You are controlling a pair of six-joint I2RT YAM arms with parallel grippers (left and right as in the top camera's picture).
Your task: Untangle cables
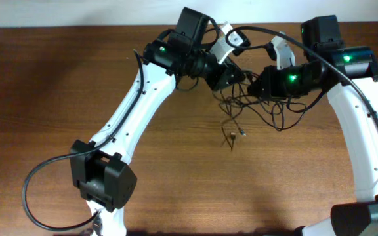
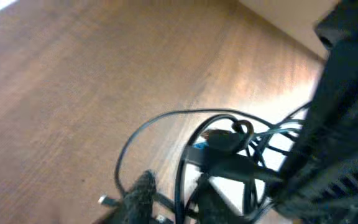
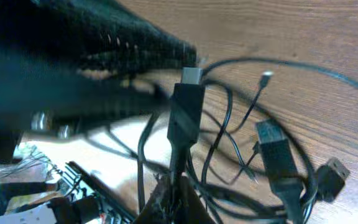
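The cables (image 1: 254,108) hang as a loose black tangle above the back middle of the table, between both grippers. Two silvery plug ends (image 1: 233,136) trail toward the front. My left gripper (image 1: 231,77) reaches into the tangle from the left. In the left wrist view its fingers (image 2: 140,193) stand apart, with one cable strand (image 2: 180,180) running between them. My right gripper (image 3: 176,202) is shut on a black cable whose wide silver-tipped plug (image 3: 188,102) points upward. In the overhead view the right gripper (image 1: 258,85) sits at the tangle's right edge.
Both arms crowd together near the back edge of the wooden table (image 1: 58,85), close to the white wall. The left arm's base (image 1: 104,180) stands front left with a thick arm cable (image 1: 35,180) looping beside it. The right base (image 1: 366,216) is front right.
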